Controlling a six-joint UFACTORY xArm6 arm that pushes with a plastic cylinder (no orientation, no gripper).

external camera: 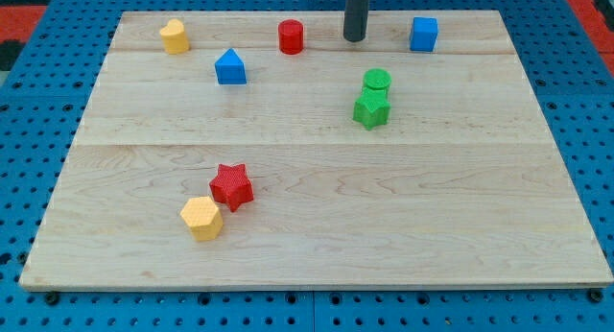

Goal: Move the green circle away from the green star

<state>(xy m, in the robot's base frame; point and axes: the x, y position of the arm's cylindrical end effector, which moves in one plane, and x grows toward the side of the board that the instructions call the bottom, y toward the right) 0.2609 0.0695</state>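
The green circle (377,81) sits right of centre, in the upper half of the wooden board (317,255). The green star (371,109) lies just below it, and the two touch. My tip (355,37) stands near the view's top edge, above and slightly left of the green circle, with a clear gap between them. It touches no block.
A red cylinder (291,36) is left of my tip and a blue cube (424,34) is right of it. A yellow block (174,35) is at top left, with a blue triangular block (230,67) to its right and a little lower. A red star (231,186) and a yellow hexagon (201,218) touch at lower left.
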